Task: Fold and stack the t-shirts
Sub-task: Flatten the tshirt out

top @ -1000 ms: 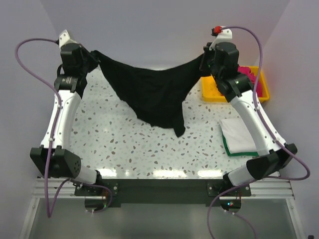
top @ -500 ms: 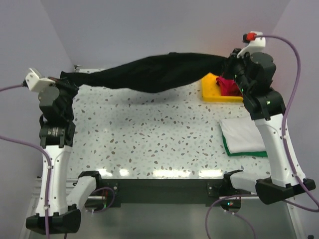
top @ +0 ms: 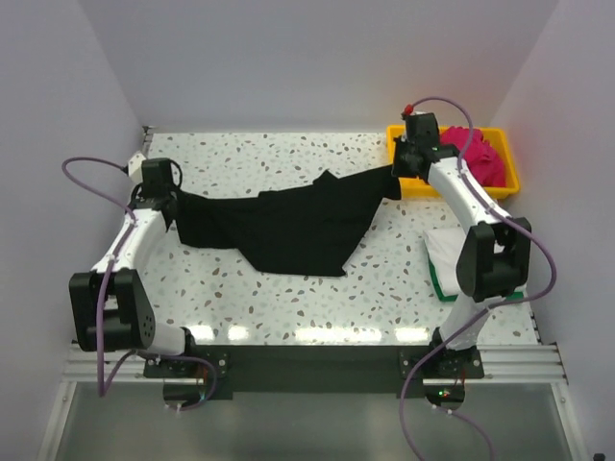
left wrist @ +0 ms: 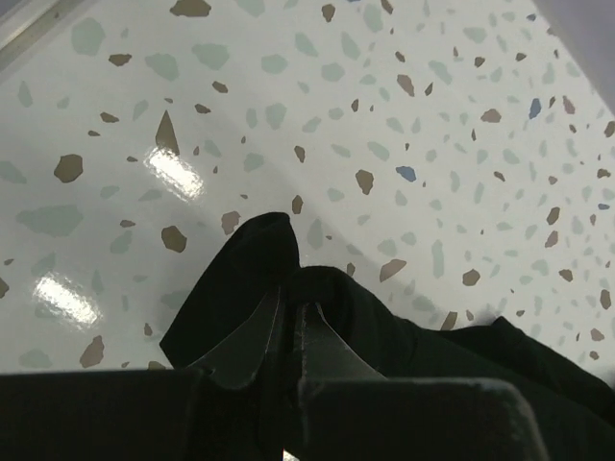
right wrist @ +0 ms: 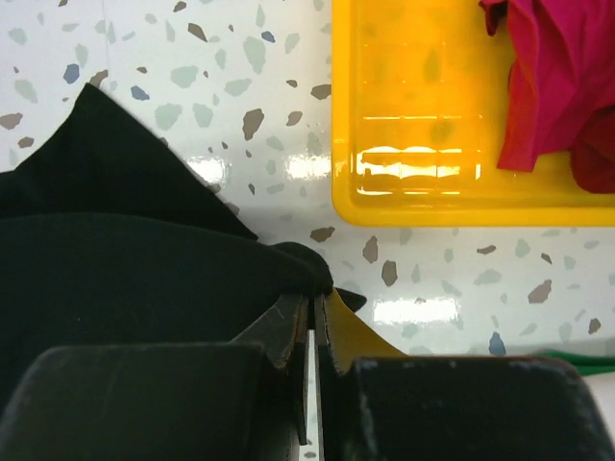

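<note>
From above, the black t-shirt (top: 288,226) lies stretched on the desk (top: 288,298) between both arms; a white t-shirt (top: 450,252) rests on a green one (top: 439,288) at right. Left wrist view — the left fingers (left wrist: 288,322) pinch a black fold tight. Right wrist view — the right fingers (right wrist: 312,322) clamp black cloth beside the yellow tray (right wrist: 423,202) holding the magenta t-shirt (right wrist: 557,77).

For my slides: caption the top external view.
Left gripper and right gripper hold opposite ends of the black t-shirt lying on the table.
</note>
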You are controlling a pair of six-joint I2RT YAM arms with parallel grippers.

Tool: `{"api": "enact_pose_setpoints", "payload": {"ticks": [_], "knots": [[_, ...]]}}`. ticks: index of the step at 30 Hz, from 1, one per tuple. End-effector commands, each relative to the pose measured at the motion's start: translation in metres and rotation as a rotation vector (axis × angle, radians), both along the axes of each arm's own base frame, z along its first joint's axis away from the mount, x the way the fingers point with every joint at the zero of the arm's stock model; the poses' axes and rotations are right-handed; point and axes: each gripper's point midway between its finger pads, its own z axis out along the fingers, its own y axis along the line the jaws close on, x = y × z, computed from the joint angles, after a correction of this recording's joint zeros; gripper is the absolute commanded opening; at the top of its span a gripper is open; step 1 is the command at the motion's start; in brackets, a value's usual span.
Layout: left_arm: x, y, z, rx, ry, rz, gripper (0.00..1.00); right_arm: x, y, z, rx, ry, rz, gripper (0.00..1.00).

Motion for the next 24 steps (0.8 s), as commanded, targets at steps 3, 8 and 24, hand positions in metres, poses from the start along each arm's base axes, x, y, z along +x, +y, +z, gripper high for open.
{"api": "enact_pose_setpoints", "payload": {"ticks": [3,8,24], "knots": [[0.028,0.004,0.05,-0.003,-0.152,-0.027,0.0,0.02,-0.008,0.086,-0.006,-0.258,-0.019,0.0],[-0.014,-0.003,0.102,-0.002,-0.3,-0.031,0.0,-0.028,-0.017,0.124,0.04,-0.37,-0.051,0.0],[-0.209,-0.014,0.335,0.128,-0.867,-0.01,0.0,-0.248,-0.087,0.322,0.106,-0.89,-0.24,0.0]]}}
